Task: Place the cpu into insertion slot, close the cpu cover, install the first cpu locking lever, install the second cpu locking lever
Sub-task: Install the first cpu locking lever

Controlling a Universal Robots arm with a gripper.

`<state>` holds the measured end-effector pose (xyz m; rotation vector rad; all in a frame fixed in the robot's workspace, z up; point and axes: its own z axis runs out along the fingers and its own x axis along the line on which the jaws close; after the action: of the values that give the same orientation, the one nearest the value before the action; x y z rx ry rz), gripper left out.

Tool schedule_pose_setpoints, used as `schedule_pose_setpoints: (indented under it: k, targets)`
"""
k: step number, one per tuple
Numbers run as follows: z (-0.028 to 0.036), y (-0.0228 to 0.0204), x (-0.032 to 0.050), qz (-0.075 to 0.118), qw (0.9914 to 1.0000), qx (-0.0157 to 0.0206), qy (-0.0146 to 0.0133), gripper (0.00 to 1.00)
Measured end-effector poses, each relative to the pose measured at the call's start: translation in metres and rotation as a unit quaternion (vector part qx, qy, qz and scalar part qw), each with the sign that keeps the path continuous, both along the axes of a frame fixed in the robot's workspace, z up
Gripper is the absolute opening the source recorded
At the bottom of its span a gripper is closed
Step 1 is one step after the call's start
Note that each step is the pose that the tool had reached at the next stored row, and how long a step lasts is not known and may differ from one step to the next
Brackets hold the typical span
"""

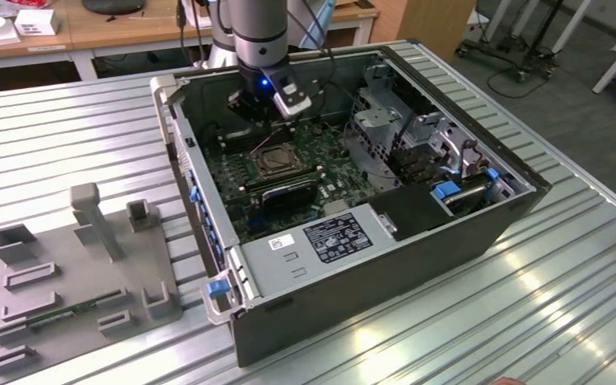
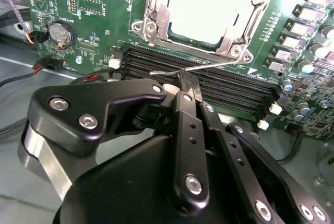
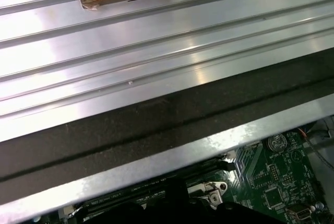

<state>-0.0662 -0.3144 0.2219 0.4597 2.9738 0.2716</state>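
Observation:
In the second wrist view the cpu (image 2: pixel 201 4) lies pale and flat in the insertion slot (image 2: pixel 147 27). The silvery cpu cover (image 2: pixel 156 4) is down around it. A thin wire locking lever (image 2: pixel 224 64) slants over the long black slots, just off the socket's edge. My gripper (image 2: pixel 187 84) has its black fingers shut together, and the tip is right at that lever's bent end. In the exterior view the gripper (image 1: pixel 265 112) hangs inside the open computer case, just behind the insertion slot (image 1: pixel 277 161).
Long black memory slots (image 2: pixel 229 91) run beside the socket, with a coin battery (image 2: pixel 60 33) and red and black cables (image 2: pixel 47 67) close by. A metal drive cage (image 1: pixel 394 132) stands on the exterior view's right. A grey fixture plate (image 1: pixel 83 273) lies outside the case.

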Motion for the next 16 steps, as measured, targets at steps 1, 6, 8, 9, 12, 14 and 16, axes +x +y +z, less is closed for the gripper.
schedule_pose_setpoints:
  k: [1,6,8,9,12,14,16]
  targets:
    - [-0.0008,0.0000,0.0000,0.000,1.00000,0.0003,0.0000,0.11]
    - [-0.0058,-0.0003,0.0007,0.000,1.00000,0.0014,0.0000,0.11]
    - [-0.0074,-0.0006,0.0017,0.000,1.00000,0.0015,0.0000,0.11]
    - [-0.0080,-0.0007,0.0024,0.000,1.00000,0.0015,0.0000,0.11]
    - [-0.0095,-0.0011,0.0048,0.000,1.00000,0.0014,0.0000,0.11]
    - [-0.0100,-0.0014,0.0056,0.000,1.00000,0.0014,0.0001,0.11]
    - [-0.0105,-0.0021,0.0058,0.000,1.00000,0.0015,0.0000,0.11]
